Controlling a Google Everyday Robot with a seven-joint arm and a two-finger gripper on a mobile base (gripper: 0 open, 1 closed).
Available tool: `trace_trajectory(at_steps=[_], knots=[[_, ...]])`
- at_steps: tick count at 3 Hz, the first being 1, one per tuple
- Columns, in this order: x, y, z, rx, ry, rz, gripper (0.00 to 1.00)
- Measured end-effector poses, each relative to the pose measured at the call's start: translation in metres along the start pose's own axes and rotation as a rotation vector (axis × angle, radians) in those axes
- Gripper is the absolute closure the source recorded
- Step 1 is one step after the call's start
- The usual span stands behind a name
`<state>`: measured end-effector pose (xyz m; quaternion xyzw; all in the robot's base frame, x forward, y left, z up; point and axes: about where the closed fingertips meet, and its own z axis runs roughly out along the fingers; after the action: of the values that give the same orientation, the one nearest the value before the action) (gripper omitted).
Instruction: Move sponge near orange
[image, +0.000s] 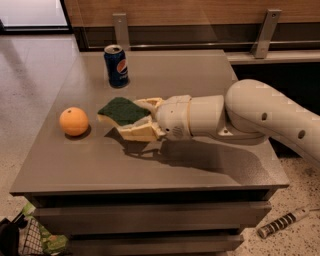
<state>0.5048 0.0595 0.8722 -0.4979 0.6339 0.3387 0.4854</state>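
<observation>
The sponge (121, 110), dark green on top with pale yellow foam below, sits between the cream fingers of my gripper (132, 119), which is shut on it and holds it just above the table. The orange (73, 121) rests on the grey table (150, 165) near its left edge, a short gap to the left of the sponge. My arm reaches in from the right.
A blue Pepsi can (116, 66) stands upright at the back of the table, behind the sponge. The table's front edge is well in front of the gripper. A wall rail runs along the back. A bag (35, 240) and a tool (285, 222) lie on the floor.
</observation>
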Motion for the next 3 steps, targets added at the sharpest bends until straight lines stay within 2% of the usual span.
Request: trace_trajectory(at_steps=[1, 2, 3], knots=[[0.0014, 0.015, 0.0135, -0.108, 0.019, -0.046, 1.0], [0.0005, 0.0196, 0.016, -0.126, 0.022, -0.053, 0.85], [-0.0005, 0.0212, 0.0174, -0.131, 0.022, -0.055, 0.62]])
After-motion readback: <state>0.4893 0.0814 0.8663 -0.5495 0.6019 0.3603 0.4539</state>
